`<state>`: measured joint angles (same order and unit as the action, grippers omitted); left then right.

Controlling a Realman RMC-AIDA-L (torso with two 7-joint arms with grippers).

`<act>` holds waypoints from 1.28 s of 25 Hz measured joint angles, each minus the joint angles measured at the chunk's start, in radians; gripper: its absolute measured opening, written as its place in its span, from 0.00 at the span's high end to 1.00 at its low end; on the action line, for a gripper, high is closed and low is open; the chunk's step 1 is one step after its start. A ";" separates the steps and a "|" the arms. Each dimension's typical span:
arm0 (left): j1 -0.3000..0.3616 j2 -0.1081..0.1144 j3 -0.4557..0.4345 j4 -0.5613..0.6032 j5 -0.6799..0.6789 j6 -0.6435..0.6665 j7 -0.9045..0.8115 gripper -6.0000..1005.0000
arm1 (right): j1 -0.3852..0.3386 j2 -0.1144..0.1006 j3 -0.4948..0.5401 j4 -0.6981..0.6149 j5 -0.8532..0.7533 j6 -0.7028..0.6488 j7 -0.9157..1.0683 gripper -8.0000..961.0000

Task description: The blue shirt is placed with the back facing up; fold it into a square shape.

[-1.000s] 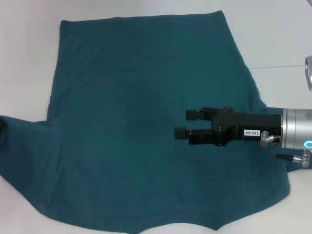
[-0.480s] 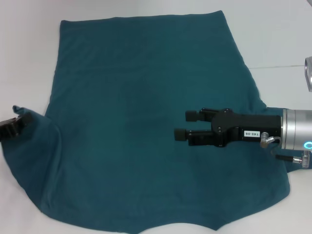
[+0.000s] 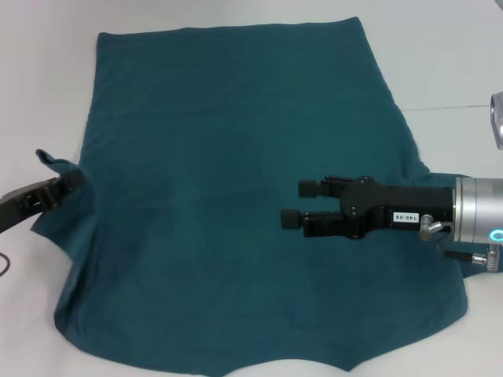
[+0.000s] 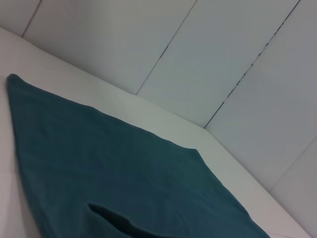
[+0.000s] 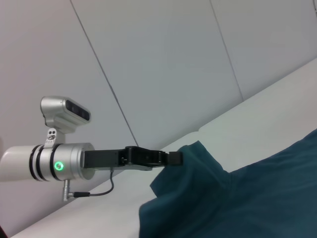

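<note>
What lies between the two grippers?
Only the blue shirt, plain in the head view. The left gripper holds its sleeve; the right gripper hovers open above it.

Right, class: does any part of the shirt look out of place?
Yes. The blue shirt lies flat except its left sleeve, which the left gripper has pinched and lifted, bunching it over the body. The right gripper hovers open.

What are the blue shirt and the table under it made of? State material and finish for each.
The blue shirt: soft matte knit fabric, probably cotton jersey; it drapes and bunches where the left gripper lifts its sleeve. The table: smooth, white, slightly glossy, likely laminate or a coated board; the exact material is unclear. The right gripper hovers over the shirt.
</note>
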<state>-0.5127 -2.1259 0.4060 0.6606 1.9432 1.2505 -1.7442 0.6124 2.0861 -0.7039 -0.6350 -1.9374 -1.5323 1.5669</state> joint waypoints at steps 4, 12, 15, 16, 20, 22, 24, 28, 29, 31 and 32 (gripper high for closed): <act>-0.015 -0.006 0.000 -0.024 0.000 -0.022 0.009 0.99 | -0.002 -0.002 -0.001 0.000 0.000 -0.003 0.001 0.05; -0.038 -0.022 0.004 -0.041 0.003 -0.041 0.019 0.99 | -0.003 -0.002 -0.002 0.000 0.000 -0.003 -0.001 0.05; -0.047 -0.029 0.005 -0.047 0.004 -0.046 0.019 0.99 | -0.003 -0.002 -0.002 0.000 0.000 -0.004 -0.002 0.05; -0.050 -0.032 0.005 -0.052 0.003 -0.048 0.019 0.99 | -0.003 -0.001 -0.002 0.000 0.000 -0.004 -0.002 0.05; -0.065 -0.035 0.005 -0.091 0.001 -0.066 0.026 0.99 | -0.006 -0.001 -0.002 0.000 0.000 -0.005 0.000 0.05; -0.073 -0.037 0.006 -0.112 0.000 -0.071 0.041 0.97 | -0.007 -0.001 -0.002 0.000 -0.002 -0.005 0.001 0.05; -0.080 -0.038 0.006 -0.133 0.000 -0.079 0.053 0.95 | -0.008 -0.001 -0.002 0.000 -0.003 -0.007 0.002 0.05; -0.087 -0.038 0.007 -0.149 0.000 -0.085 0.056 0.79 | -0.010 -0.002 -0.002 0.000 -0.003 -0.013 0.002 0.05; -0.087 -0.038 0.005 -0.149 0.000 -0.085 0.057 0.73 | -0.010 -0.002 -0.001 0.000 -0.003 -0.015 0.002 0.05; -0.085 -0.038 0.003 -0.147 -0.002 -0.082 0.057 0.68 | -0.012 -0.003 0.003 0.000 -0.003 -0.019 0.002 0.05; -0.082 -0.038 0.003 -0.144 -0.004 -0.077 0.057 0.65 | -0.012 -0.004 0.005 0.000 -0.003 -0.021 0.002 0.05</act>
<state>-0.5948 -2.1644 0.4086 0.5166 1.9390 1.1731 -1.6871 0.5999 2.0822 -0.6987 -0.6350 -1.9401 -1.5531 1.5694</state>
